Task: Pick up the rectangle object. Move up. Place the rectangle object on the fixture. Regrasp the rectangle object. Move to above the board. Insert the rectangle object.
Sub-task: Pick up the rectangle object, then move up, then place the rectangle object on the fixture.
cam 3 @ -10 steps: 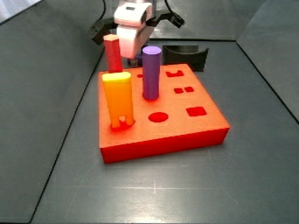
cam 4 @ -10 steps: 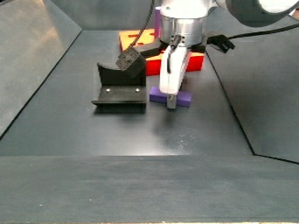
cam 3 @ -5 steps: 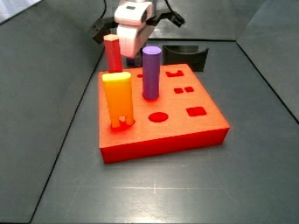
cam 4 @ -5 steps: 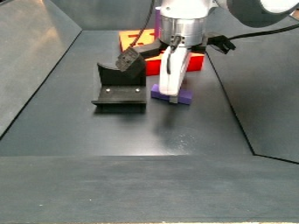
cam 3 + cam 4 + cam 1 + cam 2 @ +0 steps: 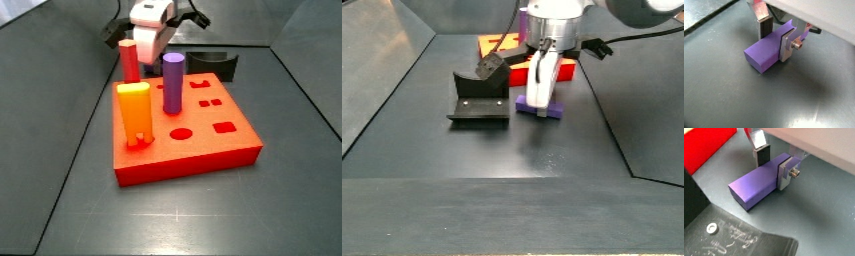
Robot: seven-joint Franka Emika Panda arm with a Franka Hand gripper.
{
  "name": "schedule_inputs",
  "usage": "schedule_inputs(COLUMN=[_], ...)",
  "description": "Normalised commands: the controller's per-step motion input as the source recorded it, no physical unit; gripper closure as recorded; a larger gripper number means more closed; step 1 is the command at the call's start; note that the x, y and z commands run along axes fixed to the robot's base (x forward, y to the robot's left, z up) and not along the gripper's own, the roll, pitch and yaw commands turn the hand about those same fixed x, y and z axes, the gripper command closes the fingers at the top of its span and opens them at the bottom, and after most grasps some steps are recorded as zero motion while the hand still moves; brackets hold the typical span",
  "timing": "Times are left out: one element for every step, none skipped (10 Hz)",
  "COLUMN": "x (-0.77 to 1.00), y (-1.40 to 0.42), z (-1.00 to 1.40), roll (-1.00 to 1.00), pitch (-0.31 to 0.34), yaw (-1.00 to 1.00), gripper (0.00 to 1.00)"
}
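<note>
Two silver fingers of the gripper (image 5: 775, 34) straddled the rectangle object (image 5: 767, 48) near its middle, and in both wrist views the plates sat flush against its flat sides, so the pincer looked clamped on the bar. The bar (image 5: 540, 104) lay on the dark floor beside the fixture (image 5: 477, 99), its free ends pointing away from the fingers, with the board (image 5: 565, 69) behind it toward the far wall.

The main risk, as I judged it, came from that hold: with most of the bar's length hanging outside the pads, the lift could let it pivot and droop, or slip out altogether. A tilted bar would then seat badly in the fixture's notch and spoil the regrasp. The fixture stood just beside the bar, so any sideways drift on the way up could knock a free end against its base plate. In a side view the yellow-orange post (image 5: 134, 115) and purple cylinder (image 5: 173, 85) stood tall on the board (image 5: 214, 140), obstacles for a low carry later.
</note>
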Motion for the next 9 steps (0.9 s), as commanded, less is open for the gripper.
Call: schedule_inputs(x=[0.0,0.0,-0.07,-0.09,-0.06,-0.03,-0.02,0.0,0.0], y=[0.0,0.0,0.02,0.02,0.02,0.01,0.01,0.0,0.0], z=[0.0,0.83,0.78,0.69,0.56,0.37,0.21,1.0,1.0], roll=[0.0,0.0,0.0,0.0,0.01,0.02,0.03,0.0,0.0], pitch=[0.0,0.0,0.035,0.057,0.061,0.067,0.063,0.0,-0.004], yaw=[0.0,0.0,0.01,0.0,-0.01,-0.02,-0.03,0.0,0.0], gripper=[1.0,1.0,1.0,1.0,1.0,1.0,1.0,1.0,1.0])
